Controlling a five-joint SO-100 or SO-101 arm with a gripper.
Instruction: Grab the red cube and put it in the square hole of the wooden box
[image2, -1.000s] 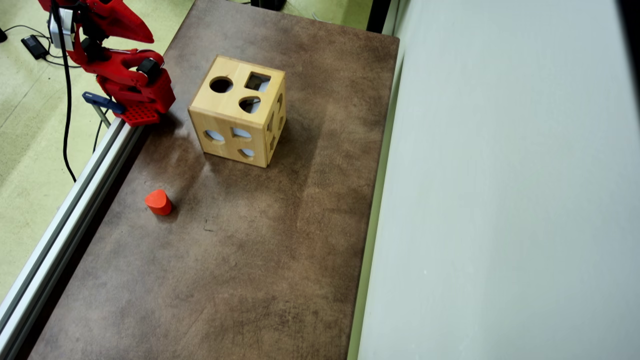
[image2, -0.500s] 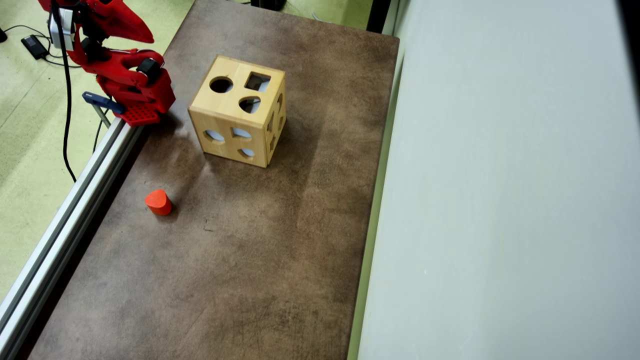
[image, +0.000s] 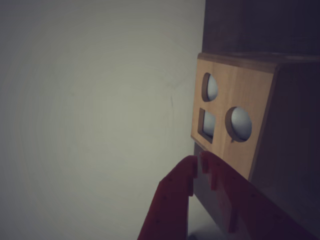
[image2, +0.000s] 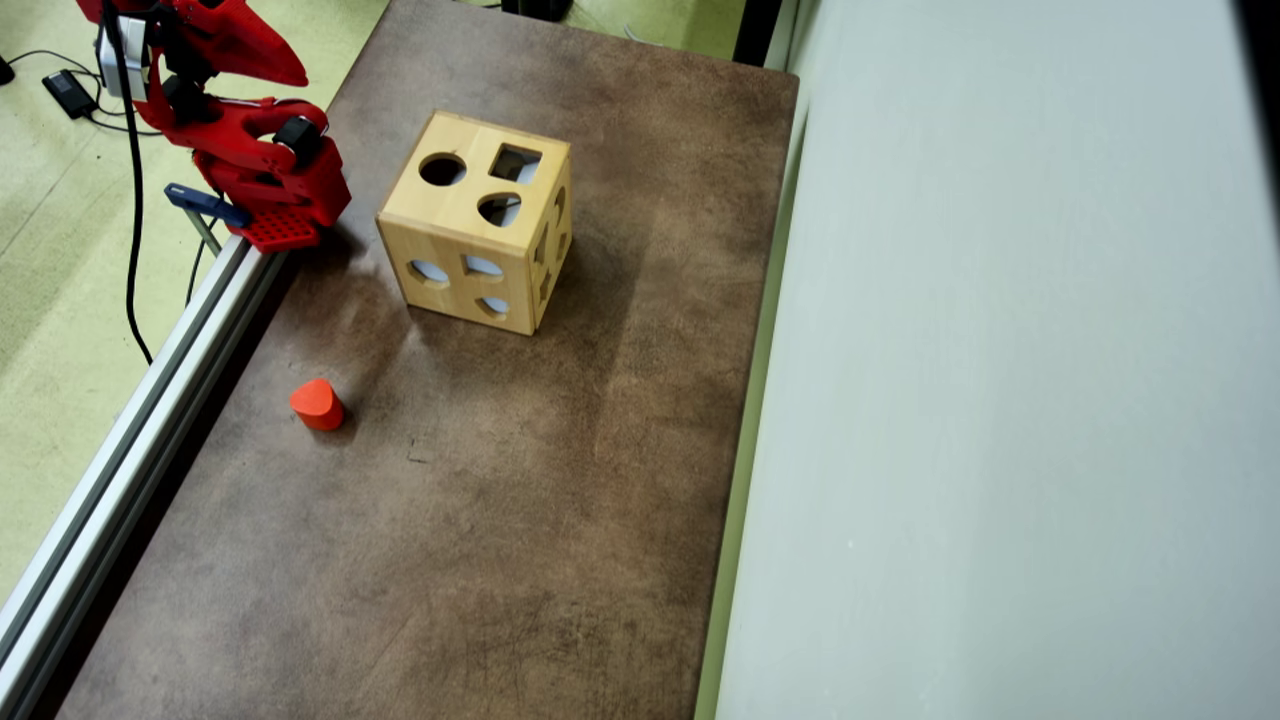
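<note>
The wooden box (image2: 478, 240) stands on the brown table, right of the arm's base in the overhead view. Its top face carries the square hole (image2: 515, 163), a round hole and a teardrop-like hole. In the wrist view the box (image: 255, 95) is at the right, with the square hole (image: 207, 125) just above my fingertips. My red gripper (image: 198, 161) is shut and empty. In the overhead view the gripper (image2: 288, 70) sits folded back at the top left, clear of the box. The red cube is in neither view.
An orange-red rounded block (image2: 317, 404) stands on the table (image2: 480, 520) near its left edge, in front of the box. A metal rail (image2: 130, 440) runs along the table's left side. A pale wall (image2: 1000, 400) borders the right side.
</note>
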